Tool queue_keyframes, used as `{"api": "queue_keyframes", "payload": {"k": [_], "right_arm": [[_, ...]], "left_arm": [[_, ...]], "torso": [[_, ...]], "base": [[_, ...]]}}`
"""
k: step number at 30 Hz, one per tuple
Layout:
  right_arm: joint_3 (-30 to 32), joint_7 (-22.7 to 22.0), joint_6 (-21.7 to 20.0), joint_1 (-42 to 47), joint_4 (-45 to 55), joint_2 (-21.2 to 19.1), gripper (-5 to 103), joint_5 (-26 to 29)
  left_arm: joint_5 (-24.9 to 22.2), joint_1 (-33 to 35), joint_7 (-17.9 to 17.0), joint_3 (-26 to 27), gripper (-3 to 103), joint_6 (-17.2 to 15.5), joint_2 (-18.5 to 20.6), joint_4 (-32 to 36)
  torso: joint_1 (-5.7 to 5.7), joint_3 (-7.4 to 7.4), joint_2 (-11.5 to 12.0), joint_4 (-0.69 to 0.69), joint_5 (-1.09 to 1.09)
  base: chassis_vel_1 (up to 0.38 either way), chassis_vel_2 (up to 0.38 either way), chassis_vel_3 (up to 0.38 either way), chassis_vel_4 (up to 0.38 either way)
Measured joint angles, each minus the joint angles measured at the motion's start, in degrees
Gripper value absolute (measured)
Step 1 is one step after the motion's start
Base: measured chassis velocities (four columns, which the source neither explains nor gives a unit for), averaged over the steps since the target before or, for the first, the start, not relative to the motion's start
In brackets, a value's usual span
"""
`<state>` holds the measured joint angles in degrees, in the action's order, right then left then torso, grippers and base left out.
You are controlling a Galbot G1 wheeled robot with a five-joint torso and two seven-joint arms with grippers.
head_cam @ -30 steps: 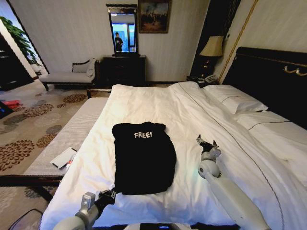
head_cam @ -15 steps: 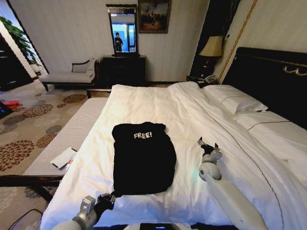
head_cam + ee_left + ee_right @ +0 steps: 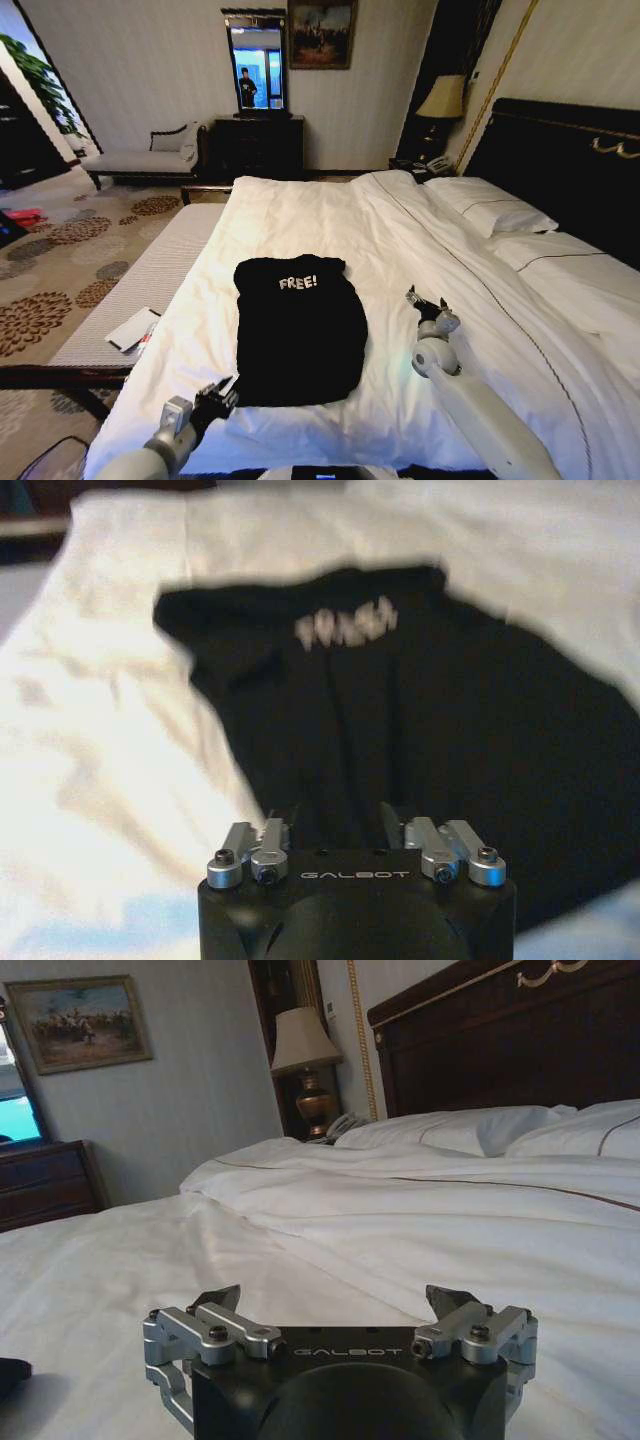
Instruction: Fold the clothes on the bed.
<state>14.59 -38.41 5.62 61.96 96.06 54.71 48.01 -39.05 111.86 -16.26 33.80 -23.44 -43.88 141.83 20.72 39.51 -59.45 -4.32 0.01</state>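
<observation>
The clothes, a black T-shirt [image 3: 300, 335] with white "FREE!" lettering, lie flat in the middle of the bed [image 3: 300, 215]. My left gripper [image 3: 215, 394] is open just off the shirt's near left corner, low over the white sheet. In the left wrist view the left gripper [image 3: 338, 825] points at the shirt [image 3: 420, 710] with nothing between its fingers. My right gripper [image 3: 428, 304] stands open over bare sheet, to the right of the shirt and apart from it. The right gripper [image 3: 335, 1300] faces the pillows, with a sliver of the shirt [image 3: 10, 1372] at the edge.
A grey bench [image 3: 150, 270] runs along the bed's left side with a white flat booklet [image 3: 130, 328] on it. Pillows [image 3: 495, 205] and a dark headboard [image 3: 570, 150] lie to the right. A lamp [image 3: 443, 100], dresser [image 3: 258, 145] and chaise [image 3: 150, 158] stand behind.
My left gripper has shifted a little left and away from the shirt's near corner. The right gripper has barely moved, and the shirt lies as before.
</observation>
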Motion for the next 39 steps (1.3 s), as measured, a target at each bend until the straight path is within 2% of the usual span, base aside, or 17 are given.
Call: {"api": "queue_keyframes", "payload": {"k": [1, 2, 3, 5, 6, 8, 11, 13, 16, 21, 23, 26, 28, 30, 31, 35, 39], "right_arm": [[0.0, 0.0, 0.0, 0.0, 0.0, 0.0, 100, 0.0], [-0.14, 0.0, -0.02, -0.24, 0.15, -0.19, 100, 0.54], [-0.31, 0.0, -0.03, -0.59, 0.3, -0.4, 100, 1.37], [-0.71, 0.06, -0.03, -1.52, 0.57, -0.7, 100, 3.73], [-0.71, 0.06, -0.03, -1.52, 0.57, -0.7, 100, 3.73], [-1.11, 0.05, -0.02, -2.76, 0.71, -0.82, 100, 5.57], [-1.57, 0.98, 0.16, -4.43, 0.55, -0.85, 100, 6.28], [-1.68, 1.11, 0.19, -4.63, 0.46, -0.81, 100, 6.39], [-2.57, 1.49, 0.3, -5.41, 0.18, -0.61, 100, 7.15], [-4.45, 1.7, 0.9, -6.32, -0.98, -1.27, 100, 7.18], [-5.1, 2.63, 1.23, -6.62, -1.29, -1.98, 100, 7.38], [-5.38, 4.73, 2.18, -6.71, -1.13, -3.15, 100, 7.66], [-5.35, 5.25, 2.5, -6.7, -1.13, -3.35, 100, 7.6], [-4.43, 7.4, 4.16, -6.5, -1.55, -3.97, 100, 6.21], [-4.08, 7.85, 4.6, -6.45, -1.73, -4.03, 100, 5.82], [-2.76, 10.12, 6.19, -6.01, -2.15, -4.02, 100, 4.4], [-2.43, 10.75, 6.27, -5.58, -1.5, -3.47, 100, 4.67]], "left_arm": [[0.0, 0.0, 0.0, 0.0, 53, 0.0, 0.0, 0.0], [-1.39, -0.66, -0.18, 1.1, 59, -0.4, -0.59, 0.96], [-3.44, -1.66, -0.64, 2.27, 59, -1.07, -1.2, 1.34], [-8.52, -4.92, -2.23, 4.77, 70, -3.01, -2.53, 1.62], [-8.52, -4.92, -2.23, 4.77, 70, -3.01, -2.53, 1.62], [-14.0, -9.26, -4.16, 7.12, 80, -5.14, -4.2, 1.68], [-21.5, -17.02, -7.29, 10.1, 91, -7.85, -7.65, 1.68], [-22.55, -18.05, -7.56, 10.56, 96, -8.2, -8.22, 1.68], [-25.34, -22.6, -8.0, 12.46, 99, -9.23, -11.29, 1.66], [-25.2, -26.58, -8.02, 12.83, 100, -9.65, -14.5, 0.76], [-23.2, -28.35, -7.96, 11.85, 100, -9.52, -15.83, -1.7], [-16.39, -31.92, -7.22, 8.85, 100, -7.97, -16.91, -7.55], [-15.31, -32.64, -7.01, 8.49, 100, -7.65, -16.97, -8.54], [-9.07, -35.88, -5.43, 7.51, 100, -4.84, -17.15, -13.69], [-7.77, -36.72, -5.12, 7.33, 100, -4.02, -17.19, -15.25], [-7.68, -39.1, -5.52, 7.04, 100, -3.24, -17.58, -19.23], [-8.96, -38.93, -6.46, 7.44, 100, -4.07, -18.97, -18.74]], "torso": [[0.0, 0.0, 0.0, 0.0, 0.0], [0.0, 0.0, 0.0, -0.01, 0.01], [0.0, 0.0, 0.0, -0.01, 0.01], [0.0, 0.0, 0.0, 0.0, -0.01], [0.0, 0.0, 0.0, 0.0, -0.01], [0.0, 0.0, 0.0, 0.0, -0.01], [0.01, 0.0, 0.0, -0.01, -0.03], [0.01, 0.0, 0.0, -0.02, -0.03], [0.01, 0.0, 0.0, -0.01, 0.0], [0.01, 0.0, 0.0, 0.0, 0.01], [0.0, 0.0, 0.0, 0.0, 0.0], [0.01, 0.01, 0.01, -0.02, -0.01], [0.01, 0.01, 0.01, -0.02, -0.02], [0.01, 0.0, 0.01, -0.02, -0.02], [0.01, 0.0, 0.01, -0.02, -0.02], [0.01, 0.01, 0.01, -0.02, -0.01], [0.01, 0.01, 0.01, -0.02, -0.01]], "base": [[0.0, 0.0, 0.0, 0.0], [0.0, 0.0, 0.0, 0.0], [0.0, 0.0, 0.0, 0.0], [0.0, 0.0, 0.0, 0.0], [0.0, 0.0, 0.0, 0.0], [0.0, 0.0, 0.0, 0.0], [0.0, 0.0, 0.0, 0.0], [0.0, 0.0, 0.0, 0.0], [0.0, 0.0, 0.0, 0.0], [0.0, 0.0, 0.0, 0.0], [0.0, 0.0, 0.0, 0.0], [0.0, 0.0, 0.0, 0.0], [0.0, 0.0, 0.0, 0.0], [0.0, 0.0, 0.0, 0.0], [0.0, 0.0, 0.0, 0.0], [0.0, 0.0, 0.0, 0.0], [0.0, 0.0, 0.0, 0.0]]}}
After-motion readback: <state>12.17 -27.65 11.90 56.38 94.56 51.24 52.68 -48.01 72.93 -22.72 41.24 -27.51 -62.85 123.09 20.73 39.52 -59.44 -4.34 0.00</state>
